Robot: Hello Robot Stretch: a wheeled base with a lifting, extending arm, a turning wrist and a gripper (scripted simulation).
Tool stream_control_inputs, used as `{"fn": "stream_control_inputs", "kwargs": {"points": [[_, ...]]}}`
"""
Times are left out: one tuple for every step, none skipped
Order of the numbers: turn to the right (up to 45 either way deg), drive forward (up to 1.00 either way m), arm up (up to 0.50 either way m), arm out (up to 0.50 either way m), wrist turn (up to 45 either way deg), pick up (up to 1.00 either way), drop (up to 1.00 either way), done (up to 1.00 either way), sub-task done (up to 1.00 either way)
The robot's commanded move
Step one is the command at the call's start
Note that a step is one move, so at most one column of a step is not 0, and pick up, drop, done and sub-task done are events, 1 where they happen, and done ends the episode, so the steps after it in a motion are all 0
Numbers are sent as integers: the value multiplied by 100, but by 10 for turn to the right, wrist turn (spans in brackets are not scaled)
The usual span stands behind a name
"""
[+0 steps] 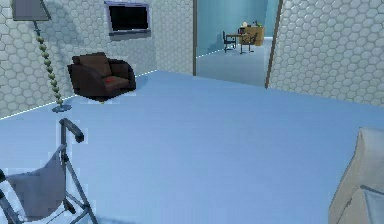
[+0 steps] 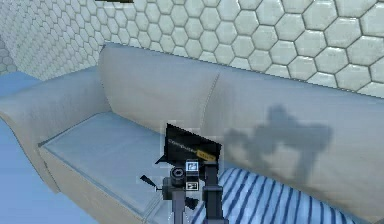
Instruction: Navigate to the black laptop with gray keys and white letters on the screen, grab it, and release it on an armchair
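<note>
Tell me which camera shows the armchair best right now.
The forward view: the dark brown armchair stands whole against the hexagon-tiled wall, beside a floor lamp and near a wall screen. The arm side view faces a pale sofa instead, with a black laptop at the end effector.

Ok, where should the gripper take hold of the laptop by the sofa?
Probably its thin lower edge, from the near side. The laptop is a flat dark panel tilted before the sofa; that edge lies nearest the gripper, and its broad face gives no purchase.
</note>
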Motion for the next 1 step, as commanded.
{"fn": "stream_control_inputs", "kwargs": {"points": [[0,0,0,0,450,0,0,0,0]]}}
